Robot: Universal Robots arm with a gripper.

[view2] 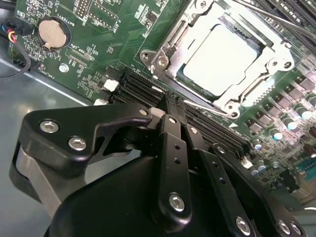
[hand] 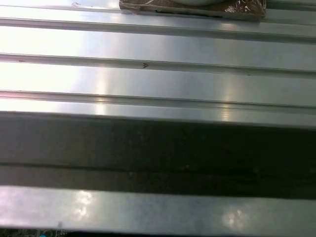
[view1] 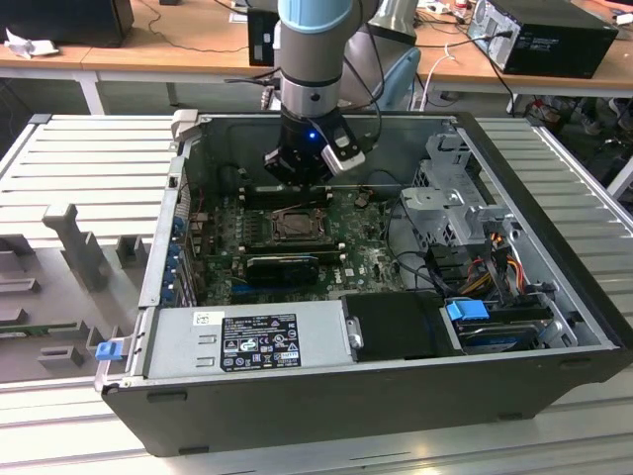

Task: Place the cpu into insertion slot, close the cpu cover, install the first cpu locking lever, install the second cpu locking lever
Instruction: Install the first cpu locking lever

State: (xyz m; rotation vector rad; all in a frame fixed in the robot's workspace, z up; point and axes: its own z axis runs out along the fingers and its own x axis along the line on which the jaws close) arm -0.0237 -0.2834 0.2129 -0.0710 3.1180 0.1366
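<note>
Your gripper is pinched shut, holding nothing — the cpu sits flat in the insertion slot, square, cover down.

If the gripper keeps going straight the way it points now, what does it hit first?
Probably the black memory slots just ahead of the gripper, beside the insertion slot with the cpu seated; depth is unclear.

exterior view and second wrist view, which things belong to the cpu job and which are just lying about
Job: cpu, insertion slot, gripper.
Lying about: coin battery, memory slots, power supply, blue clip.
</note>
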